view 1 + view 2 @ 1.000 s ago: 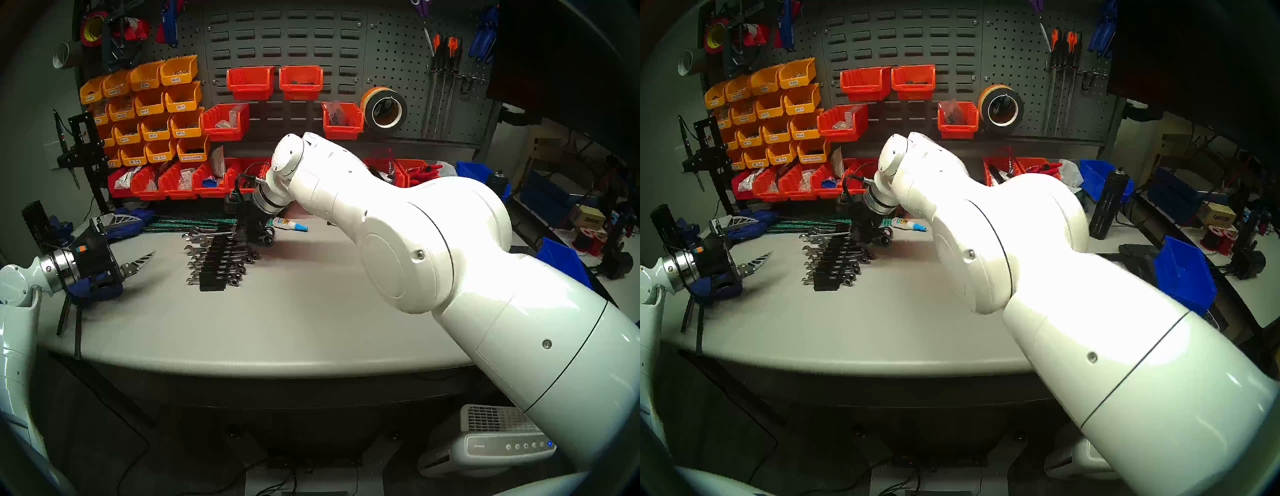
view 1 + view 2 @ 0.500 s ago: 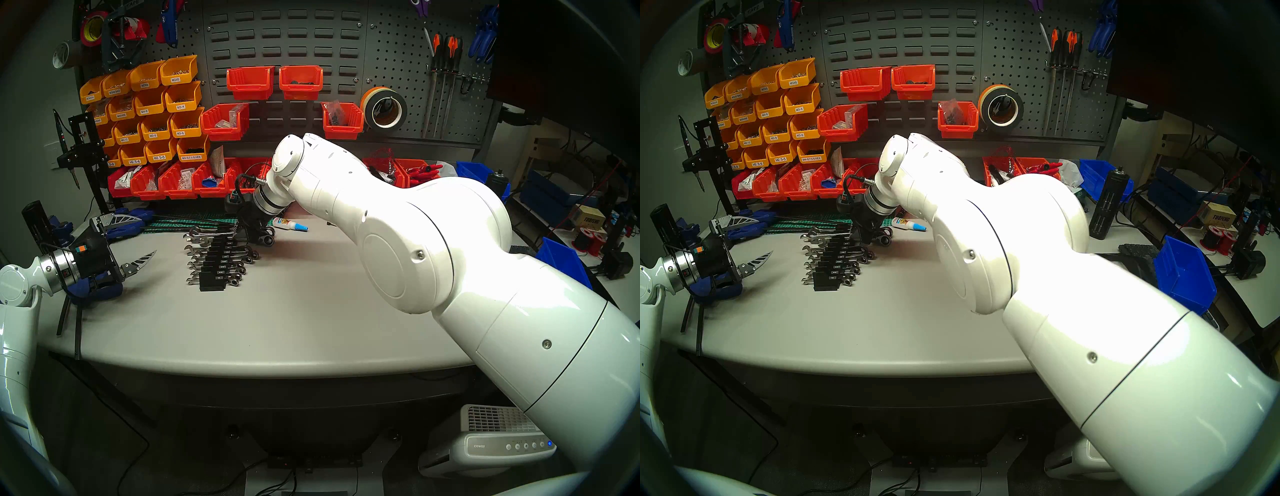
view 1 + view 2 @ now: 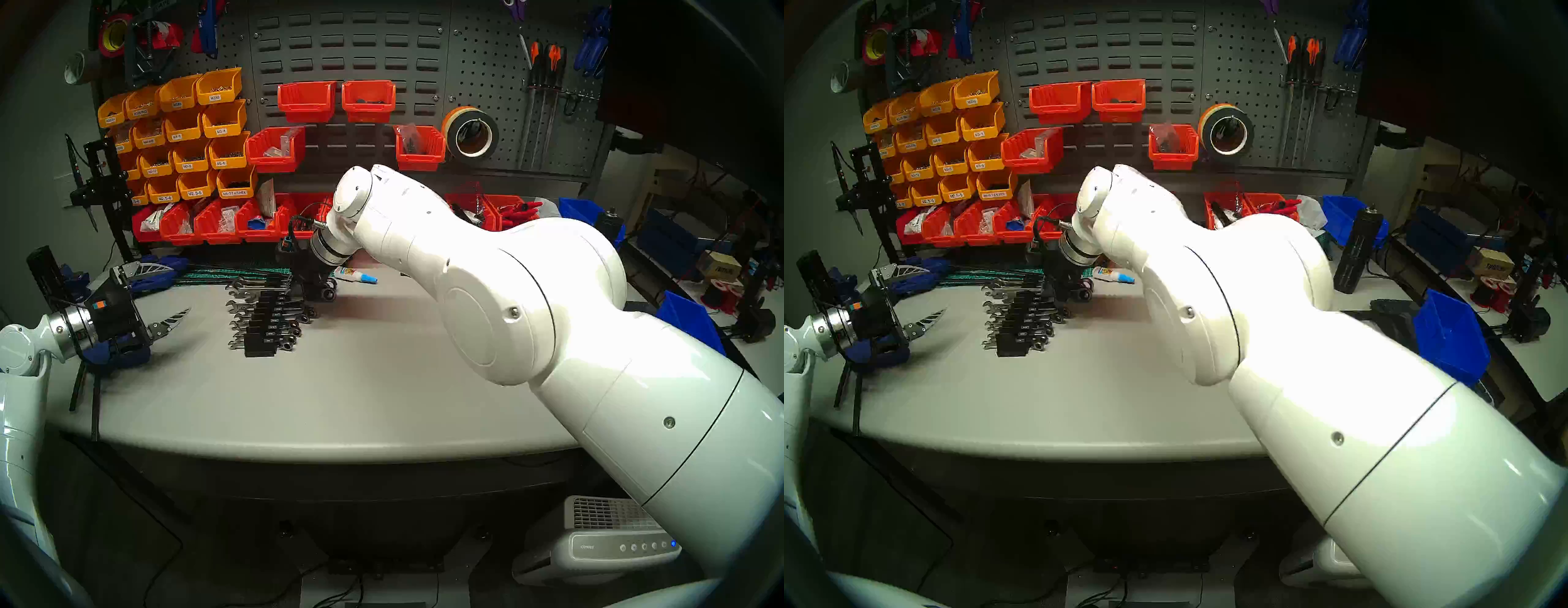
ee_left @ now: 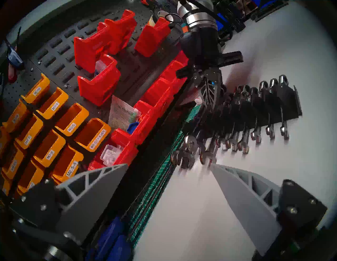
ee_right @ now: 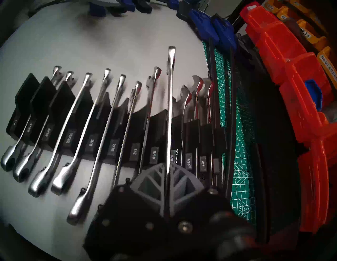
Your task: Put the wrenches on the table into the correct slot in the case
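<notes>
The right gripper (image 5: 168,175) is clamping tight on a chrome wrench (image 5: 171,102) over the black rack (image 5: 158,125), near its 5/8 label. At twelve o'clock a green cutting mat (image 5: 242,160) and red bins (image 5: 284,60) are crowding the rack. The left gripper (image 3: 169,297) is hanging wide open, empty, at nine o'clock.

right gripper (image 5: 168,175) jaws clamped, angled down, left gripper (image 3: 169,297) jaws apart, level
</notes>
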